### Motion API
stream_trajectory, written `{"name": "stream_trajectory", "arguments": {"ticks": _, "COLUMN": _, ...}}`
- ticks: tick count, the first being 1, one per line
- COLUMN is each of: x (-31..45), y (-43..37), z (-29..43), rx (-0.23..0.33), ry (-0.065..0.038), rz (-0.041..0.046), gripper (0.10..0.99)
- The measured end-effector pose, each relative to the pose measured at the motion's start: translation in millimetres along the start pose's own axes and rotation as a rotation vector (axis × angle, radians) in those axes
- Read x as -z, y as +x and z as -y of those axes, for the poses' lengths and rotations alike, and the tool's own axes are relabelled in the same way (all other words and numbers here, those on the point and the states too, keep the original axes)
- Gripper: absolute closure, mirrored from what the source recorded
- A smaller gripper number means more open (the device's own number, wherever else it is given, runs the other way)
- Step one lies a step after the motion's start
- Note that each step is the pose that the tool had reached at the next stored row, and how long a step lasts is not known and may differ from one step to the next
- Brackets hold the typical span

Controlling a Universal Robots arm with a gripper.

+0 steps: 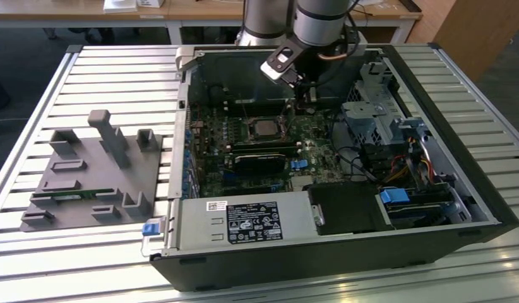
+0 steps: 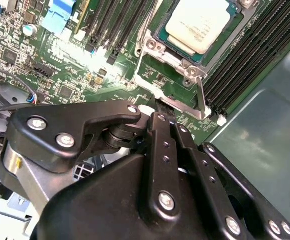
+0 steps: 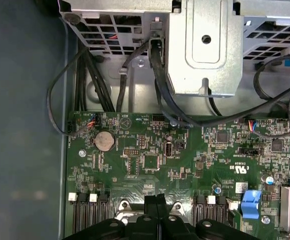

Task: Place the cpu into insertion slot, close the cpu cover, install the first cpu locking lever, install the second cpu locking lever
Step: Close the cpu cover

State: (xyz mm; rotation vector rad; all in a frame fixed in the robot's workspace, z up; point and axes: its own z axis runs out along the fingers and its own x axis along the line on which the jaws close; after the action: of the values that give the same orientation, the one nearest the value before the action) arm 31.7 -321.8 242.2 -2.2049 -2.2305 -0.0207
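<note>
Silver cpu (image 2: 200, 25) seated in slot (image 2: 161, 39), mid board (image 2: 59, 65). Cover (image 2: 177, 104) raised at slot edge, not closed. Gripper (image 2: 167, 120): fingers (image 2: 157, 132) pressed together, tips at cover rim. Judgement: cover-closing step; calls for even downward push over cpu.

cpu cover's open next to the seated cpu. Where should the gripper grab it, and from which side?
Take the cpu cover by its free edge, opposite the hinge beside the cpu. It's a thin windowed frame swung open, so likely pinch across the sheet, coming from the side away from the cpu. The gripper sits shut at that edge.
</note>
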Motion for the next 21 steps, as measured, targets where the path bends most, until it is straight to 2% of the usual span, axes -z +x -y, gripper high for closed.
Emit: {"name": "stream_trajectory", "arguments": {"ticks": 21, "x": 0.0, "y": 0.1, "z": 4.1, "rx": 0.0, "ry": 0.0, "rz": -0.001, "gripper": 0.98}}
